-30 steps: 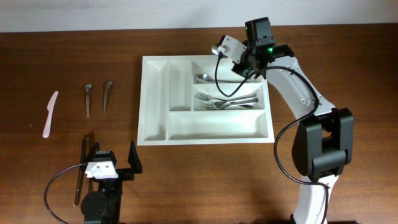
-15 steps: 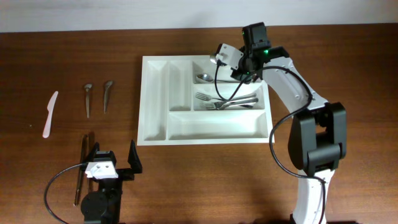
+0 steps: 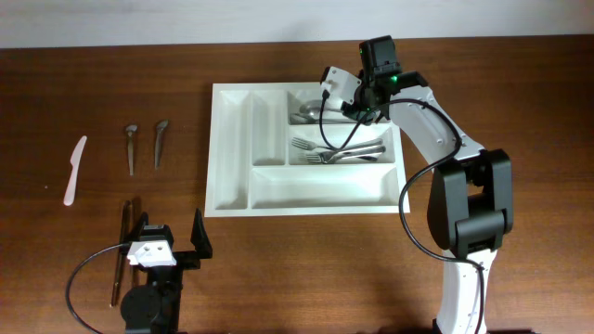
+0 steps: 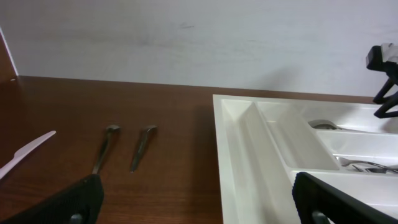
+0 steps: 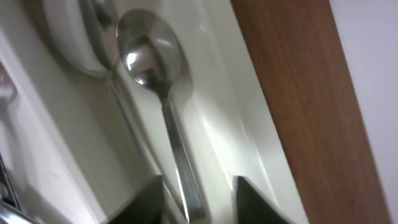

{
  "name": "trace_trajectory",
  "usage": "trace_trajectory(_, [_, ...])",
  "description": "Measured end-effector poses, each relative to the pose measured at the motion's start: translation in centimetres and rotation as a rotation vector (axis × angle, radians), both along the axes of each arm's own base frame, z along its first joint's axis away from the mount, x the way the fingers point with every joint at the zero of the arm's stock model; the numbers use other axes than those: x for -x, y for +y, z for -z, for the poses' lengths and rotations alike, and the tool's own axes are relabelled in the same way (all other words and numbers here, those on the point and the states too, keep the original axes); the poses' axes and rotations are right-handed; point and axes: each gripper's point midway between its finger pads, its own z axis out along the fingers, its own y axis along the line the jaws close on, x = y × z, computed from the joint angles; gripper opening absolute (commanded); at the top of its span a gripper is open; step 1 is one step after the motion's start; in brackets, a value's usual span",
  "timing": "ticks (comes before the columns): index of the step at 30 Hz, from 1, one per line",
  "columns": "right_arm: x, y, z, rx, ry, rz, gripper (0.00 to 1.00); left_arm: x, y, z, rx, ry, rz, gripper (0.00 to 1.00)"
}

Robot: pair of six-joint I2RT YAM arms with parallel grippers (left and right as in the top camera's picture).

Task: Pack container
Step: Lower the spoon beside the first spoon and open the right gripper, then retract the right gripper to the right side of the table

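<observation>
The white cutlery tray [image 3: 232, 148] lies mid-table; it also shows in the left wrist view [image 4: 249, 149]. My right gripper [image 3: 357, 105] is low over the tray's top long compartment. In the right wrist view its fingers [image 5: 198, 202] stand apart on either side of a metal spoon's handle [image 5: 177, 155], with gaps on both sides. The spoon's bowl [image 5: 149, 56] lies in the compartment beside a second spoon [image 5: 81, 31]. Several forks [image 3: 339, 148] lie in the middle long compartment. My left gripper [image 3: 169, 243] is open and empty near the front left edge.
Left of the tray lie two dark spoons [image 3: 131, 147] [image 3: 160, 141], a white plastic knife [image 3: 74, 170] and a dark long utensil [image 3: 121, 250] next to my left gripper. The two spoons also show in the left wrist view [image 4: 102, 149] [image 4: 142, 146].
My right arm has moved down over the top long compartment of the tray. The left arm has not moved.
</observation>
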Motion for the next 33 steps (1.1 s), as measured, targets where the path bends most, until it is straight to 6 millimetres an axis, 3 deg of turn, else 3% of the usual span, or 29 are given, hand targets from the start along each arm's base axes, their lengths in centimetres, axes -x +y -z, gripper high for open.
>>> trace_trajectory(4, [-1.5, -0.2, -2.4, -0.032, -0.036, 0.087, 0.95, 0.0, 0.0, 0.0, 0.0, 0.0, 0.0, 0.99])
trace_trajectory(5, [-2.1, -0.3, -3.5, -0.042, -0.051, 0.12, 0.99, 0.0, 0.0, 0.0, 0.0, 0.0, 0.0, 0.99])
trace_trajectory(9, [-4.0, -2.0, -10.0, -0.052, -0.139, 0.286, 0.99, 0.0, 0.0, 0.0, 0.0, 0.0, 0.0, 0.99])
trace_trajectory(12, [-3.8, -4.2, -14.4, -0.028, -0.178, 0.42, 0.99, 0.0, 0.0, 0.0, 0.0, 0.0, 0.0, 0.99])
trace_trajectory(15, [-2.0, -7.7, -17.7, 0.022, -0.174, 0.563, 0.99, 0.0, 0.0, 0.0, 0.0, 0.0, 0.0, 0.99])
trace_trajectory(22, [3.9, -18.0, -22.3, 0.096, -0.109, 0.872, 0.99, 0.0, 0.0, 0.0, 0.0, 0.0, 0.0, 0.99])
trace_trajectory(28, [9.9, -26.1, -23.4, 0.098, -0.018, 1.163, 0.99, 0.0, 0.0, 0.0, 0.0, 0.0, 0.0, 0.99])
trace_trajectory(33, [12.4, -31.9, -23.1, 0.034, 0.004, 1.38, 0.99, 0.0, 0.0, 0.0, 0.0, 0.0, 0.0, 0.99])
